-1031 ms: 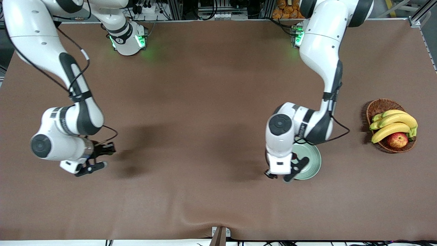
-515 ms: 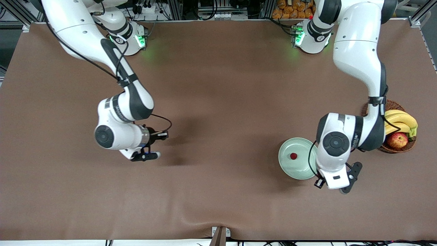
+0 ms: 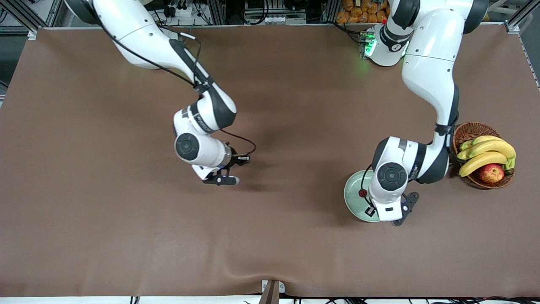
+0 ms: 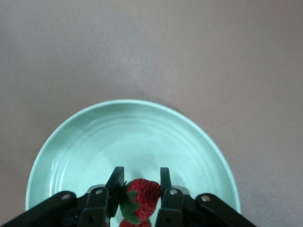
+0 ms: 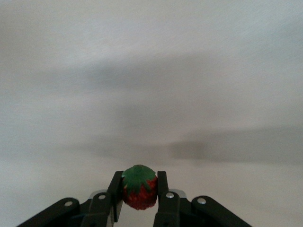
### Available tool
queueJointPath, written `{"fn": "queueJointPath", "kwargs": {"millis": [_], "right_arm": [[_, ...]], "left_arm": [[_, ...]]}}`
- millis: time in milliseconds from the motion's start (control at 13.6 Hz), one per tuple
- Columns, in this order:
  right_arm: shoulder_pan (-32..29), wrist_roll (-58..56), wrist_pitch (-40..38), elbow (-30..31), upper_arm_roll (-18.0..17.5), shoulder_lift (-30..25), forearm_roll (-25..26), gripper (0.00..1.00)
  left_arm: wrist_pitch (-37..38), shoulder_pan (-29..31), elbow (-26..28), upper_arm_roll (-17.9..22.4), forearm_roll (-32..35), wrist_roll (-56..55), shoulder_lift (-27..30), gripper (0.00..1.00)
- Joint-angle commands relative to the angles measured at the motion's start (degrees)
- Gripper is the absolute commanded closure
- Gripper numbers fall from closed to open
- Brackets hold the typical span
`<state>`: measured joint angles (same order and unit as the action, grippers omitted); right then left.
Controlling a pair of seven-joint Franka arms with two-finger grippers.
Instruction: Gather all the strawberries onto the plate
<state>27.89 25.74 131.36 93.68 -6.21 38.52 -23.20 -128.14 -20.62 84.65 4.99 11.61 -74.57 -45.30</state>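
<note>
Red strawberry [image 4: 142, 195] clamped in left gripper [image 4: 139, 189] over mint plate [image 4: 80, 142]; right gripper [image 5: 139, 191] grasps another strawberry [image 5: 139, 189] above the desk [image 3: 270, 236].

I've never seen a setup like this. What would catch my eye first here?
Probably the two white arms, each pinching a tiny red strawberry. The left gripper holds its strawberry over the mint-green plate, where another berry already lies; the right gripper carries its strawberry above the bare brown table's middle. A wicker basket of bananas and an apple sits beside the plate, toward the left arm's end.
</note>
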Motion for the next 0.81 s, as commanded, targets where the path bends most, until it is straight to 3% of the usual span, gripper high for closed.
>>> {"fn": "queueJointPath", "kwargs": {"millis": [0, 74, 147, 515, 736], "right_arm": [[2.6, 1.5, 4.5, 0.0, 0.8, 1.4, -7.5, 0.34], [3.2, 1.5, 5.7, 0.0, 0.9, 1.6, -7.7, 0.06], [3.1, 1.4, 6.1, 0.0, 1.1, 1.7, -7.7, 0.0], [0.4, 0.9, 5.0, 0.0, 1.2, 0.6, -7.0, 0.0], [-5.5, 0.5, -2.8, -0.2, 1.3, -3.1, -6.2, 0.0]], "left_arm": [[0.6, 0.4, 0.9, 0.3, -0.8, 0.4, 1.4, 0.0], [0.7, -0.2, 0.8, 0.5, -0.8, -0.1, 1.5, 0.0], [0.7, -0.3, 0.6, 0.4, -0.6, -0.3, 1.8, 0.0], [1.3, -3.9, 0.6, 0.1, -0.7, -0.8, 4.7, 0.0], [1.3, -8.9, 0.3, 0.0, -1.0, -4.2, 5.2, 0.0]]}}
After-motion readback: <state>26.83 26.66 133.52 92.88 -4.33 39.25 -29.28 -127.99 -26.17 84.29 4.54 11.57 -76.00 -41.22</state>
